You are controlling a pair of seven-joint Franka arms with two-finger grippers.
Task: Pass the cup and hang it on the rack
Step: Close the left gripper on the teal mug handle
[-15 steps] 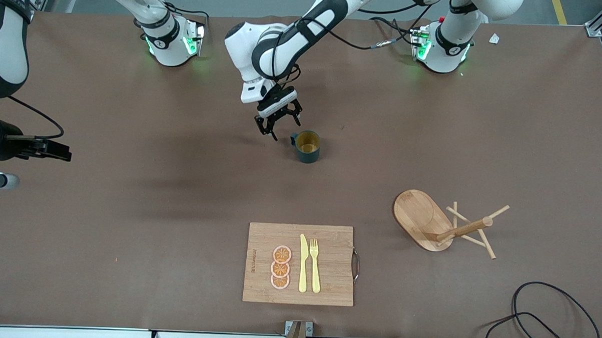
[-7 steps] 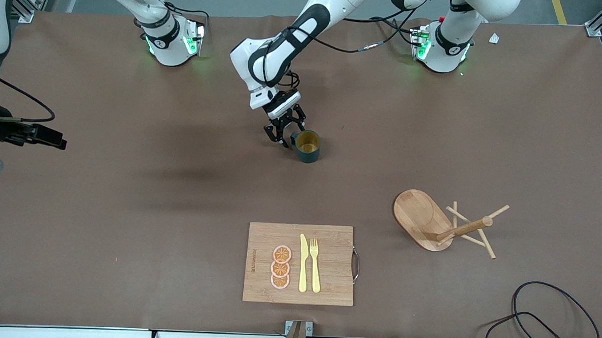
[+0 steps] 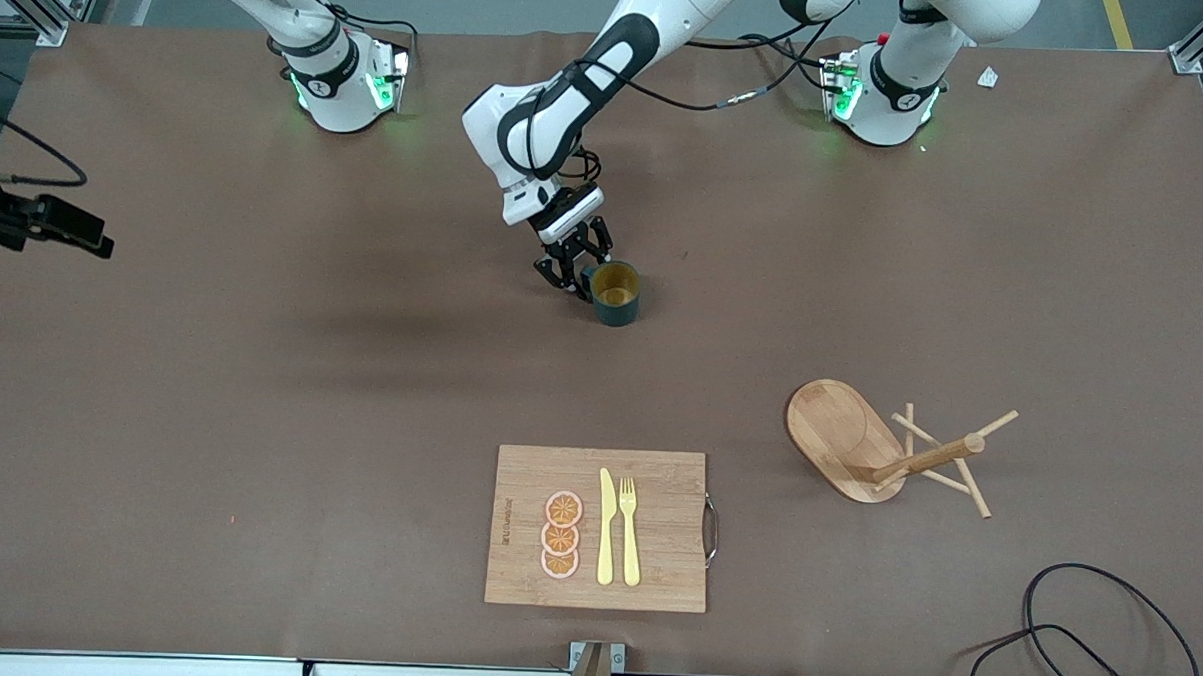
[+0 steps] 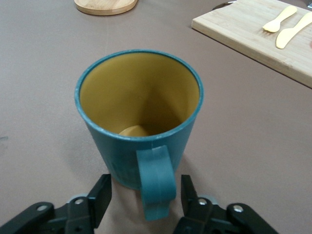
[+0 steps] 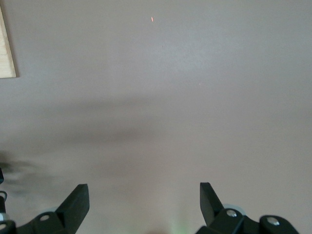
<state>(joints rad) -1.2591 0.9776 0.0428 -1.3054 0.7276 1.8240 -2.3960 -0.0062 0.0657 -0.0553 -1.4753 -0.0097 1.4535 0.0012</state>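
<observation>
The cup, a dark teal mug with a yellowish inside, stands upright mid-table. Its handle points at my left gripper. That gripper is low at the table, and in the left wrist view its two fingers stand either side of the handle with a gap on each side, so it is open. The rack, a light wooden mug tree, is nearer the front camera toward the left arm's end. My right gripper hangs open over bare table at the right arm's end.
A bamboo cutting board with orange slices, a yellow knife and a fork lies near the front edge. Black cables coil at the front corner by the left arm's end.
My left gripper has come down to the cup and its fingers have narrowed around the handle. My right gripper has drawn back toward the right arm's end of the table.
</observation>
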